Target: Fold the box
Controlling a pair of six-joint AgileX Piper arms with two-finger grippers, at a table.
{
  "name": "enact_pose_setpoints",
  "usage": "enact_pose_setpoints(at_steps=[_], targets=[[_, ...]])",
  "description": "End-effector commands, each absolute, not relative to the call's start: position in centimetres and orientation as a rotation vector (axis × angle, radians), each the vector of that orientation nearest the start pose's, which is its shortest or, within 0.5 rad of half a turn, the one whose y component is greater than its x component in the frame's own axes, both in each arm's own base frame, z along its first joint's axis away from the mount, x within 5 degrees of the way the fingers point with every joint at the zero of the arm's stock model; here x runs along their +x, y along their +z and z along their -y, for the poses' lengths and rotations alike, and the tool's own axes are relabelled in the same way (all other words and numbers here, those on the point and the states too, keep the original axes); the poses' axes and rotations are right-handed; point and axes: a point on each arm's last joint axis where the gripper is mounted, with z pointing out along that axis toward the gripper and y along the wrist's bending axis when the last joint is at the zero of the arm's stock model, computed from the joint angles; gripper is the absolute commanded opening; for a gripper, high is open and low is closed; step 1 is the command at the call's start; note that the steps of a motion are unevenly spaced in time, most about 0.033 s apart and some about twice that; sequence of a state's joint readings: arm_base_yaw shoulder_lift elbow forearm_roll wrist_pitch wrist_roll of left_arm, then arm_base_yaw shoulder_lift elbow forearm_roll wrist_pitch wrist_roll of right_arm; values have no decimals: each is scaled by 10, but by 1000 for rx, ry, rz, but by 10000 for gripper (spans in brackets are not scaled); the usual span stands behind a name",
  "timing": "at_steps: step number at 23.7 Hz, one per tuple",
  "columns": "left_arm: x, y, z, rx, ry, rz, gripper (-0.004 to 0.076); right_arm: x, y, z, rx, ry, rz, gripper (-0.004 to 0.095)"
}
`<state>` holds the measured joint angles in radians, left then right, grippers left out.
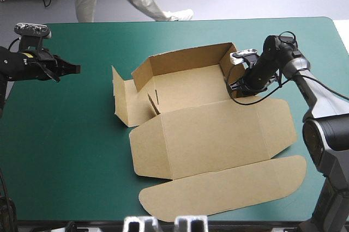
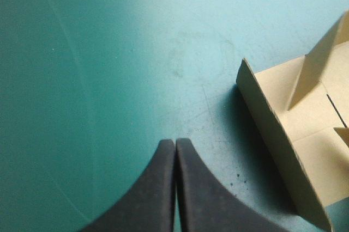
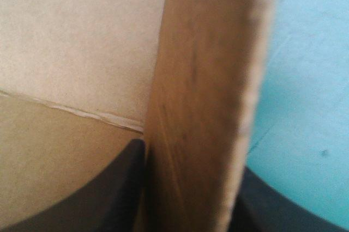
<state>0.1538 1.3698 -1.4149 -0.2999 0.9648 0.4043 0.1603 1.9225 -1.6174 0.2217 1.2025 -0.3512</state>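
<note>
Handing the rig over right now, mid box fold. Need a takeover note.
Left gripper: shut, empty, over the teal-green cover to the left of the box, not touching it.
Right gripper: partly open around the box's right wall, one finger inside, one outside.
Box: mid-table. The back wall is up, the left end panels are raised but loose, and the lid lies flat toward the near edge.
Done: walls partly raised.
Left: probably fold in and tuck both end walls.
</note>
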Motion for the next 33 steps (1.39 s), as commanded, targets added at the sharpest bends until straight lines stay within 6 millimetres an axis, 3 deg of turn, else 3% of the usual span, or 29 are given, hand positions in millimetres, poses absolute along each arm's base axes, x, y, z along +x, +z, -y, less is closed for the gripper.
enact_pose_setpoints(at_steps=[1,4,7,10,13,18,22,29,30,32,33], targets=[[282,420,-21,191,-99,-2234,-10,385,298,-84,-585,327,-2805,728],[282,420,-21,193,-102,-2241,-10,381,325,-83,-555,319,-2729,750],[282,420,-21,193,-102,-2241,-10,371,372,-81,-562,291,-2584,750],[282,420,-21,192,-104,-2241,-10,370,386,-81,-565,280,-2536,750],[282,420,-21,189,-105,-2234,-10,376,377,-82,-572,280,-2558,750],[283,421,-21,187,-102,-2226,-10,401,335,-85,-578,279,-2665,713],[282,420,-20,192,-108,-2242,-10,413,309,-86,-564,288,-2733,606],[281,419,-19,189,-123,-2251,-10,418,300,-87,-618,280,-2721,229],[281,419,-19,189,-123,-2251,-10,418,300,-87,-664,274,-2715,96],[281,419,-19,186,-127,-2256,-10,417,301,-87,-702,269,-2708,-18],[281,419,-19,187,-125,-2256,-10,418,304,-86,-691,275,-2700,-20]])
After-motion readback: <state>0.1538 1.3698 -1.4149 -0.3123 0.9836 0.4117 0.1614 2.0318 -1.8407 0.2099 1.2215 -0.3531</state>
